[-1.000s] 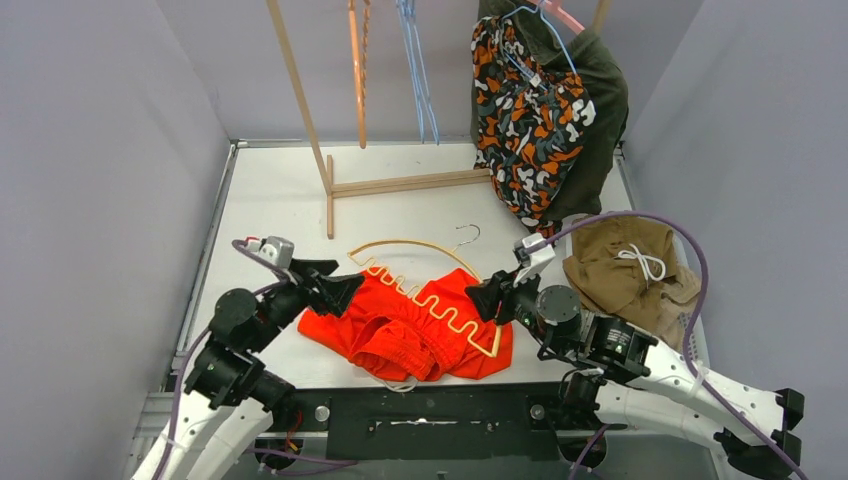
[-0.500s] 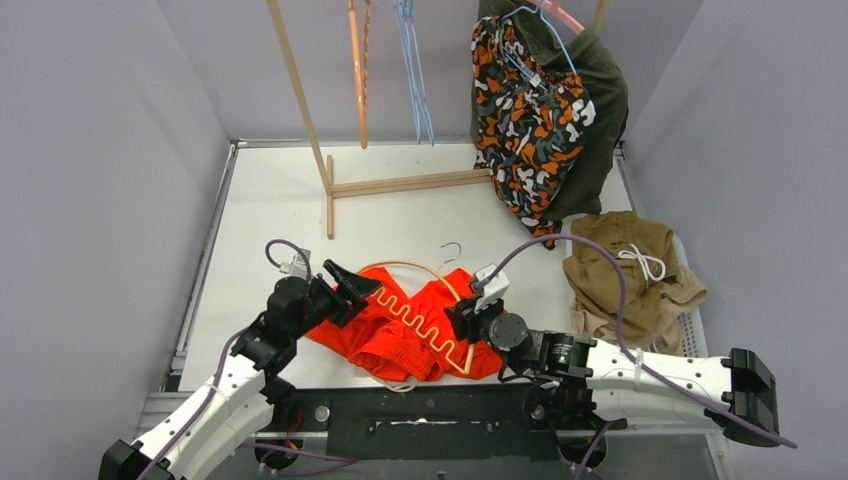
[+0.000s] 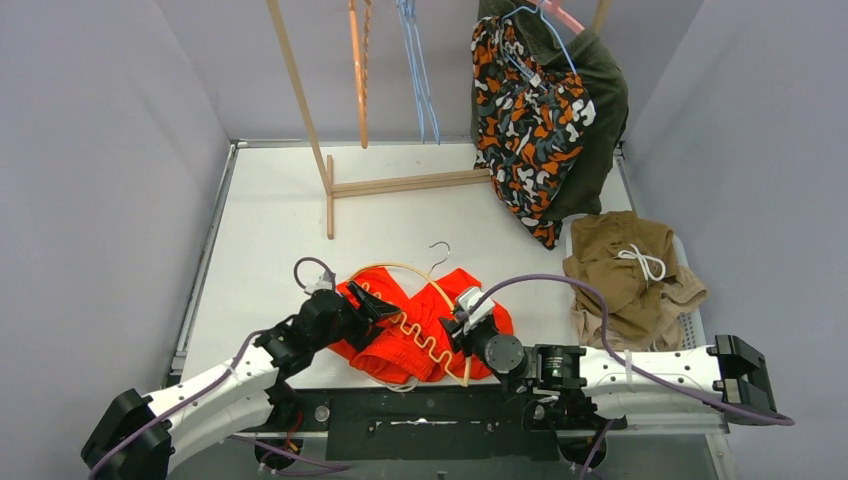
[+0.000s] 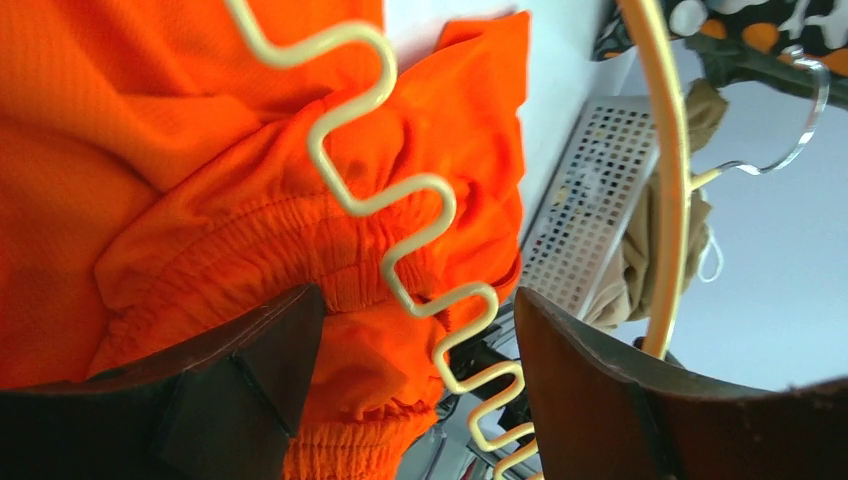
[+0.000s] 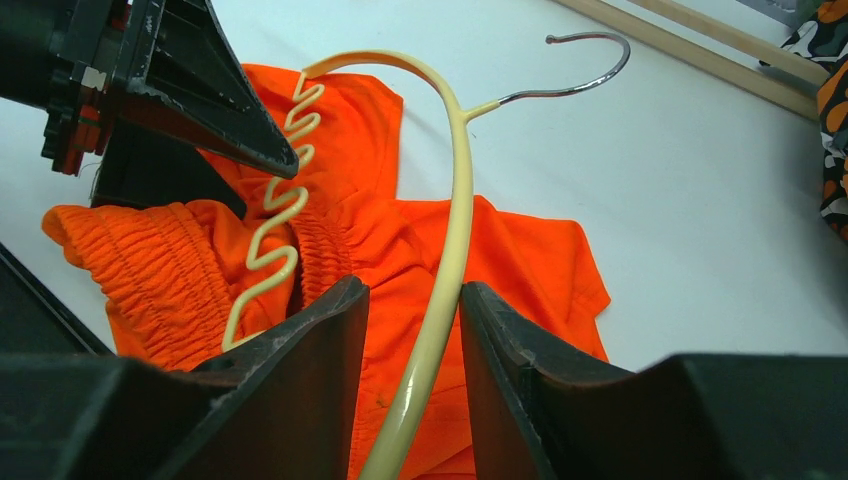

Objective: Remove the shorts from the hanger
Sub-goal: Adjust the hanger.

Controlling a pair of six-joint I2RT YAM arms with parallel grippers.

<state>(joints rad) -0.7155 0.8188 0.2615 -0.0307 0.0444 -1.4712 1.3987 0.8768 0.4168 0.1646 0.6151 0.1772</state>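
Bright orange-red shorts (image 3: 400, 345) lie bunched on the white table near its front edge, under a cream hanger (image 3: 400, 266) with a wavy lower bar. My left gripper (image 3: 375, 303) is open; in the left wrist view (image 4: 418, 298) its jaws straddle the wavy bar (image 4: 400, 190) and the elastic waistband (image 4: 250, 250). My right gripper (image 3: 455, 325) is nearly closed; in the right wrist view (image 5: 412, 288) its jaws hold the hanger's curved arm (image 5: 462, 200), above the shorts (image 5: 520, 260).
Camouflage shorts (image 3: 530, 110) and dark green shorts (image 3: 600, 90) hang at the back right. Brown shorts with a white drawstring (image 3: 630, 270) lie at the right. A wooden rack (image 3: 330, 190) holds empty orange (image 3: 357, 70) and blue (image 3: 415, 70) hangers.
Both grippers have come forward and inward onto the shorts. The hanger has shifted left and toward the front edge.
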